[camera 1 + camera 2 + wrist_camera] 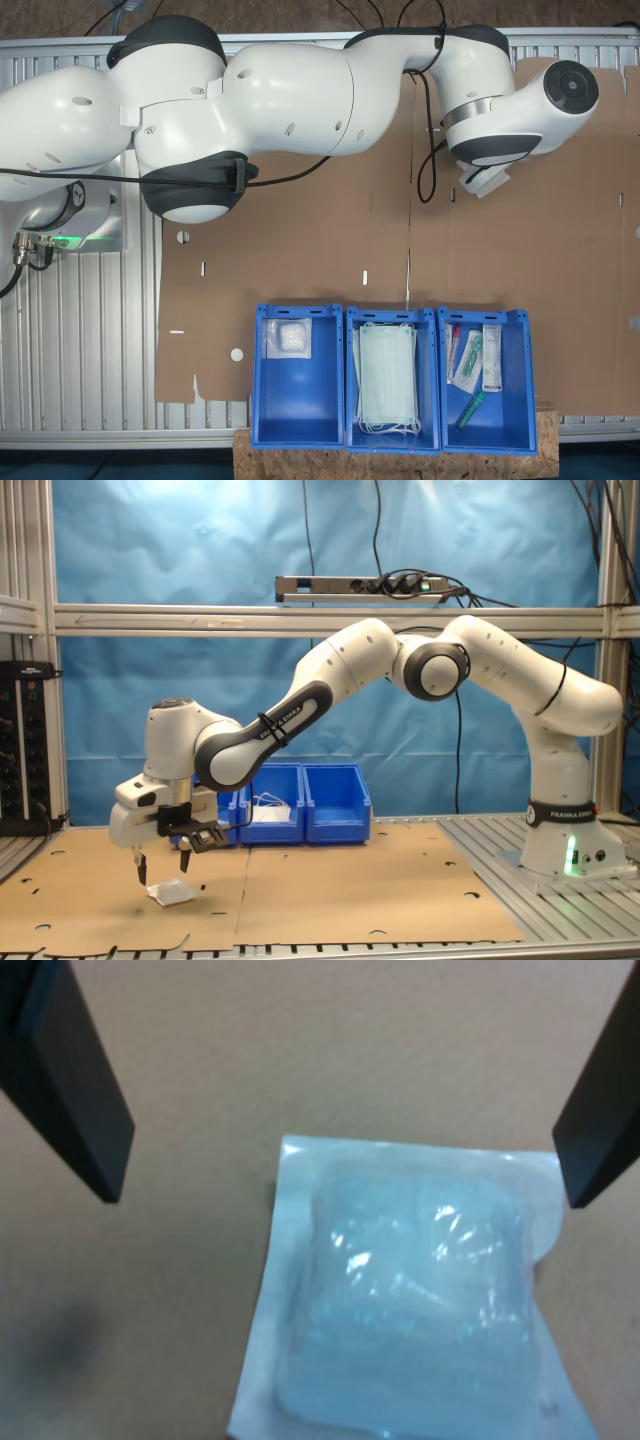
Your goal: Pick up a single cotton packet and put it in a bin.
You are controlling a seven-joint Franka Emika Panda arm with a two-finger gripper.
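Surface (400, 880): flat brown cardboard sheet laid over a ribbed metal bench, blue backdrop behind. The hand (162, 870) hangs low over the cardboard, its two dark fingers (75, 1090) spread apart and holding nothing. A cotton packet (170, 891) lies flat on the cardboard directly beneath the hand; in the wrist view the packet (420, 1300) sits between the fingertips, untouched. Three blue bins (395, 378) stand in a row; one (298, 400) holds a second packet (289, 338), the middle one pale green masks (388, 388).

Bright even light, wrist view blurred, wrap glinting
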